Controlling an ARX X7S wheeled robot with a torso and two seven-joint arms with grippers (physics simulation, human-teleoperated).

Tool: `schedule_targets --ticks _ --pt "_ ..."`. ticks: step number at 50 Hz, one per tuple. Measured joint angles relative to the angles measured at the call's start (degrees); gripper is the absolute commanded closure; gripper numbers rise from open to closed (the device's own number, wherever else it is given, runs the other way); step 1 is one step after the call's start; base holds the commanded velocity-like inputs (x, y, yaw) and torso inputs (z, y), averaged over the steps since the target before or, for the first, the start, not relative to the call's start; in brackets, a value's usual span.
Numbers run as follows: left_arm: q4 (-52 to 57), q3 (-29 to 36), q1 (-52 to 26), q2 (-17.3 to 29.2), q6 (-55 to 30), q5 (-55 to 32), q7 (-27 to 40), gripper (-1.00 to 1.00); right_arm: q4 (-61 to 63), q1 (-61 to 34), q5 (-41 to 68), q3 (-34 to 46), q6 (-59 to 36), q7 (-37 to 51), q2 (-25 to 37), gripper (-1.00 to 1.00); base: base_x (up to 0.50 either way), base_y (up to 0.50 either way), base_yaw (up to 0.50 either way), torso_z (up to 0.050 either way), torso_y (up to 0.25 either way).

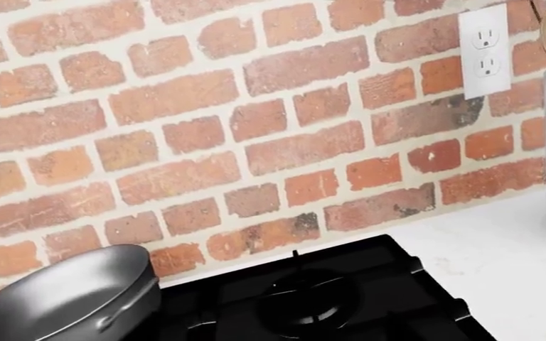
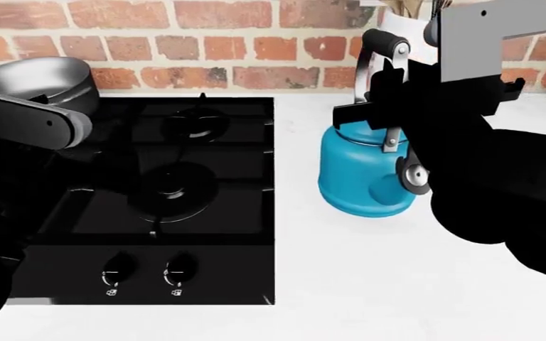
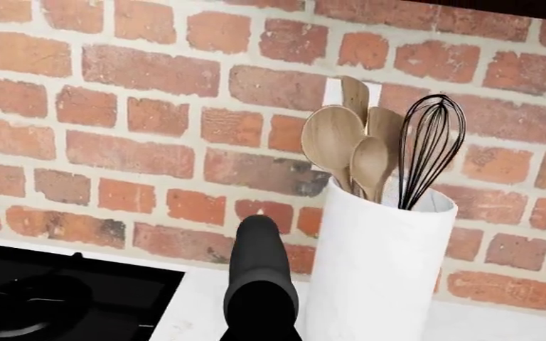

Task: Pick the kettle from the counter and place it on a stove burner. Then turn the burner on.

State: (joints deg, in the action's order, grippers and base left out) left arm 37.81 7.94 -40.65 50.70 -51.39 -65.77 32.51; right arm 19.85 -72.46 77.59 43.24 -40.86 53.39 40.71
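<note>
The teal-blue kettle [image 2: 363, 177] stands on the white counter [image 2: 368, 277] just right of the black hob. Its arched steel handle with the black top [image 2: 384, 44] rises behind my right gripper [image 2: 387, 114]. That gripper sits across the handle below the black top; its black fingers blend together, so I cannot tell whether they are closed on it. In the right wrist view the handle's black top [image 3: 259, 277] fills the lower middle and no jaws show. Two stove burners [image 2: 195, 124] [image 2: 170, 186] lie on the hob, one also in the left wrist view [image 1: 311, 305]. My left arm [image 2: 26, 121] hangs over the hob's left side; its jaws are lost in black.
A grey steel pot [image 2: 40, 82] sits at the hob's back left, also in the left wrist view [image 1: 65, 298]. Two knobs [image 2: 116, 271] [image 2: 178, 271] are at the hob's front. A white utensil holder [image 3: 377, 270] stands against the brick wall behind the kettle. A wall outlet [image 1: 485, 51] is above the counter.
</note>
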Motion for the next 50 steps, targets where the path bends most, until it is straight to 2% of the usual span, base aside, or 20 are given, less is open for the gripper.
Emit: schedule_targets --ticks 50 --pt "-0.38 0.73 -0.40 0.15 0.59 0.15 -0.21 -1.00 -0.06 -0.74 -0.34 0.32 -0.47 -0.23 -0.36 1.00 0.00 0.31 0.00 0.000 0.001"
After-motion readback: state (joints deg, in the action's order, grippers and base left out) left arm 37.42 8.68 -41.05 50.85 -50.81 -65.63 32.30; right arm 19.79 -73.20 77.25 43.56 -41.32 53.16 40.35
